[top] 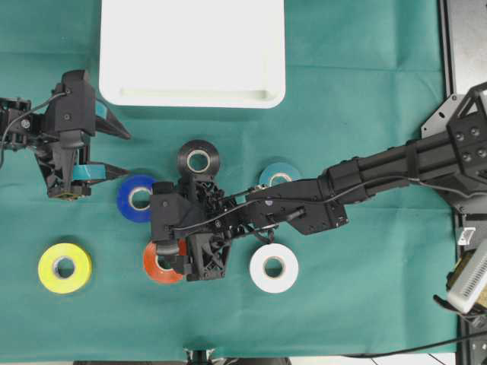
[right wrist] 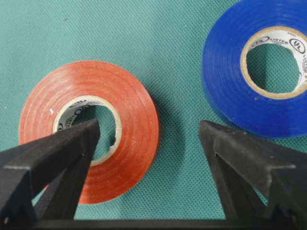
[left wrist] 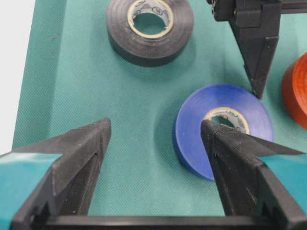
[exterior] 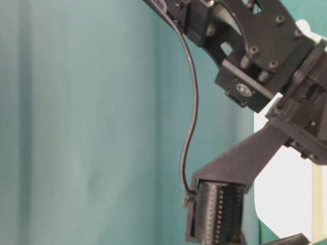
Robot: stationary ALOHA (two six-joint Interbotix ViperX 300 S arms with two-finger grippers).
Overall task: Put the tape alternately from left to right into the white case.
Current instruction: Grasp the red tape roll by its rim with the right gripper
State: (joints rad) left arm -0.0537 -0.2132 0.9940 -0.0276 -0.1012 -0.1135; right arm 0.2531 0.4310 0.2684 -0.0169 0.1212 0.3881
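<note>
At centre frame, the right tool [right wrist: 148, 139] straddles the orange tape [right wrist: 91, 129], jaws wide; the left tool [left wrist: 156, 139], wide, flanks the blue tape [left wrist: 223, 127].

I see a plain white case [top: 192, 53] on a teal-green cloth [top: 358, 91]. The tape rolls are yellow [top: 65, 268], blue [top: 137, 198], black [top: 198, 159], orange-red [top: 158, 265], white [top: 274, 268] and teal [top: 278, 174], each with a pale cardboard core. My arms are black; the left gripper [top: 118, 149] carries teal pads.
</note>
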